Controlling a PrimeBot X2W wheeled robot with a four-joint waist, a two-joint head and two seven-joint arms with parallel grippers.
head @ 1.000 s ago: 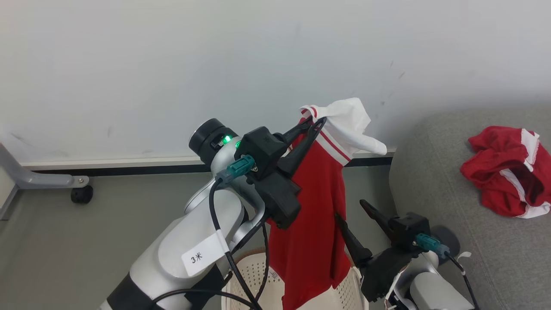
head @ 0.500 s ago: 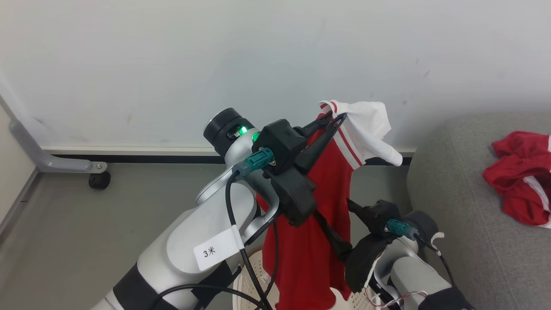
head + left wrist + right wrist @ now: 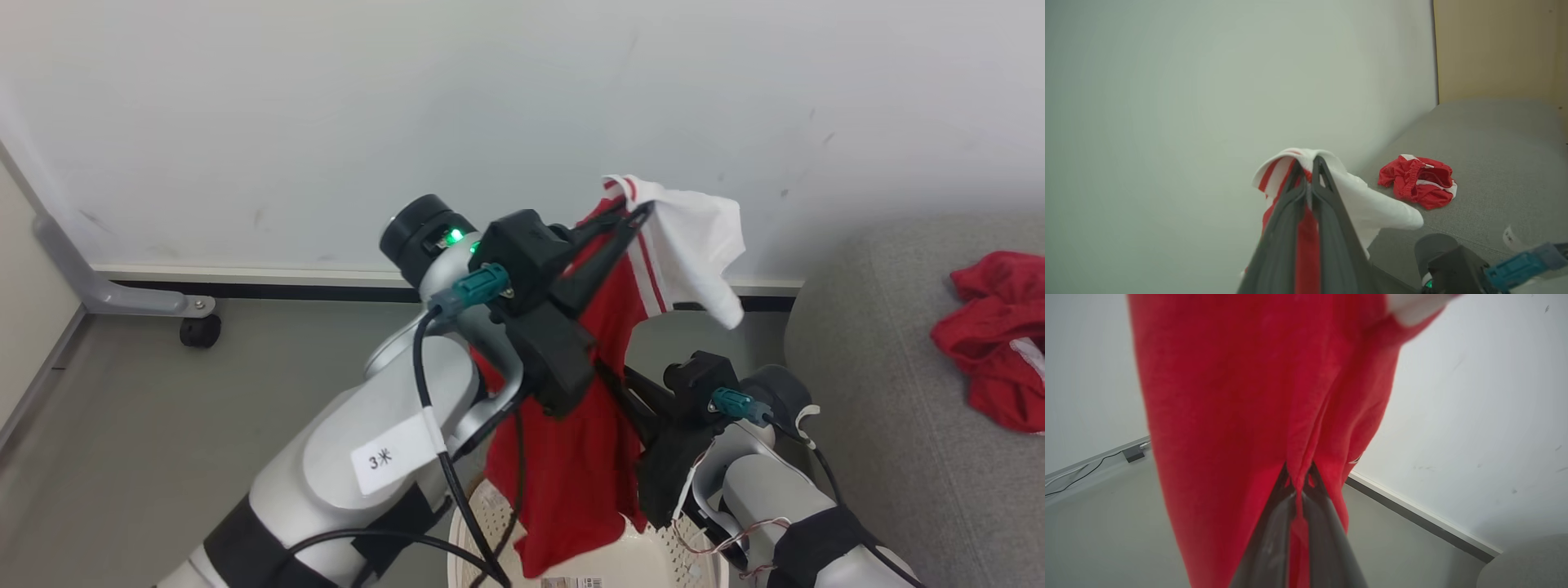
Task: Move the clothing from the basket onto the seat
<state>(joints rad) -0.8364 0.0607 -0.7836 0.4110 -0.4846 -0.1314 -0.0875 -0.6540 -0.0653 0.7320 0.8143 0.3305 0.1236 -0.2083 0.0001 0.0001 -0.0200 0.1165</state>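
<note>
Jersey (image 3: 584, 457) in left claw (image 3: 1308, 163) and right claw (image 3: 1299, 475)

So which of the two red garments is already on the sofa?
The red shorts with white trim, crumpled on the grey sofa. The jersey hangs in the air, pinched by the left claw and right claw.

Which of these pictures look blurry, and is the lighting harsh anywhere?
Head view: sharp, soft even light, no glare. Left wrist view: the near fingers blur, the shorts look fairly crisp. Right wrist view: the jersey is close and soft-edged.
</note>
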